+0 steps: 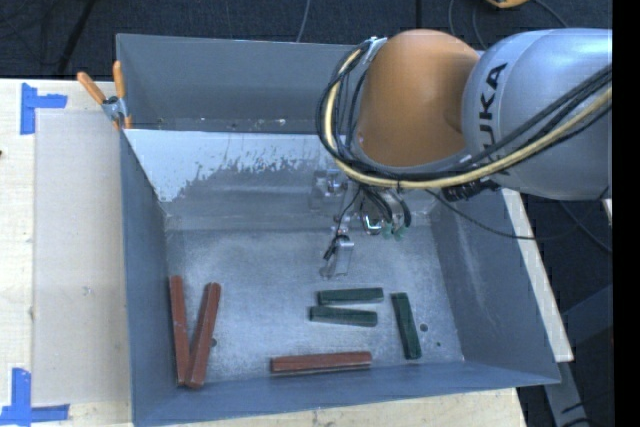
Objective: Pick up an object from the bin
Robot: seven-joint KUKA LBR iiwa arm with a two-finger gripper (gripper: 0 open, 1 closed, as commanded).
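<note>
The camera sits above the grey metal bin (pixel 230 95), off to one side, looking down into it at a slant; it is near enough that the bin spans most of the view, with the arm (pixel 545 115) reaching in from the right

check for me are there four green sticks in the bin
No, three green sticks lie on the bin floor: two side by side and a third to their right.
</note>
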